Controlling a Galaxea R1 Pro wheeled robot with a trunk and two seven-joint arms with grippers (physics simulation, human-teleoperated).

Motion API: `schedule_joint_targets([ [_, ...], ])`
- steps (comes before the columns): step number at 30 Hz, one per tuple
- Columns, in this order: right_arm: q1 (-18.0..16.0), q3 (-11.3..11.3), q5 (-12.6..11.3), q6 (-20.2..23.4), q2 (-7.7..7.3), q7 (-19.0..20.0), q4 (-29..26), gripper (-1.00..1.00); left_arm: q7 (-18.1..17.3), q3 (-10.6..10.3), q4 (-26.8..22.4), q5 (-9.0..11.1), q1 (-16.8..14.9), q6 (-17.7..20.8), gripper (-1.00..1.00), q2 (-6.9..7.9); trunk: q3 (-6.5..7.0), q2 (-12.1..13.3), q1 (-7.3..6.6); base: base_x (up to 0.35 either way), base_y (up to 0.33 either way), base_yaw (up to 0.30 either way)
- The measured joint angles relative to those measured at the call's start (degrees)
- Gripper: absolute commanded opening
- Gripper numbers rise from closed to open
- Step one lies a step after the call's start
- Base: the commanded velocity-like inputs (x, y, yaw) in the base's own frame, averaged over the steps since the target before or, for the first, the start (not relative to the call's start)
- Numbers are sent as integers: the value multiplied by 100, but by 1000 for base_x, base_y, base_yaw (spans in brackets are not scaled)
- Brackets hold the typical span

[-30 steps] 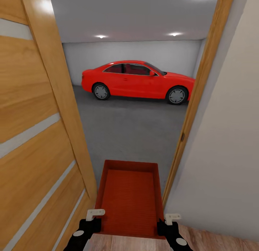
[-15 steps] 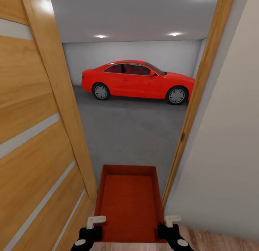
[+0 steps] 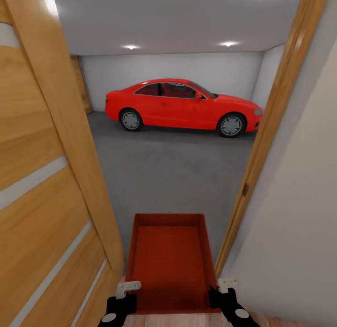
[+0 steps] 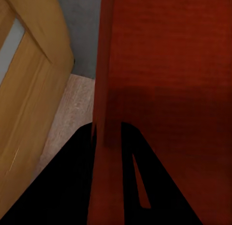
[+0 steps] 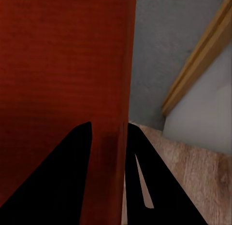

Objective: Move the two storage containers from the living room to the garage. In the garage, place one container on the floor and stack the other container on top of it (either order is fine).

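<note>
Operator: At the doorway, where is the storage container (image 3: 168, 263)?

Technician: Carried level between both arms, its far end over the garage floor (image 3: 173, 177), between the wooden door (image 3: 42, 191) and the door frame (image 3: 269, 130). A red car (image 3: 180, 104) stands well beyond.

Operator: Hand status?

Technician: Left hand (image 4: 107, 138) pinches the container's left wall; right hand (image 5: 108, 133) pinches its right wall.
</note>
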Motion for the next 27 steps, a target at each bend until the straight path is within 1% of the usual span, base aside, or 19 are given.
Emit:
schedule_joint_targets([
  [6, 0, 12, -2, 6, 0, -7, -12, -100, -1, 3, 0, 3, 0, -6, -100, 0, 0, 0, 0, 326, 90, 0],
  [7, 0, -141, -13, 20, 147, -408, -50, -100, -504, 54, -5, -149, 1, -1, -100, 152, 0, -1, 0, 296, 40, 0],
  [8, 0, -147, -15, 12, 202, -446, -44, -100, -502, 25, 5, -101, -1, -7, -100, 198, 1, 0, 1, 269, 26, 0],
  [10, 0, -144, -28, 14, 141, -379, -62, -100, -518, 96, -1, -169, 1, -4, -100, 117, 0, 0, 1, 239, 14, -3],
  [12, 1, -145, -18, 15, 190, -433, -44, -100, -517, 46, 6, -122, 0, -3, -100, 171, 0, 1, 2, 117, 3, -147],
  [14, 1, -129, -26, 19, 168, -431, -66, -100, -520, 81, 1, -157, 0, -7, -100, 127, 1, 1, 3, 24, 1, -126],
  [15, 1, -137, -25, 15, 178, -429, -60, -100, -523, 68, 3, -147, 1, -12, -100, 140, 1, 1, 3, 7, 0, -35],
  [22, 1, -147, -31, 2, 180, -415, -58, -100, -533, 102, 6, -181, 1, -18, -100, 104, 1, 1, 3, 3, 1, -12],
  [27, 2, -159, -36, 2, 175, -411, -51, -100, -534, 100, 6, -195, 1, -7, -100, 89, 1, 0, 1, 159, 139, -163],
])
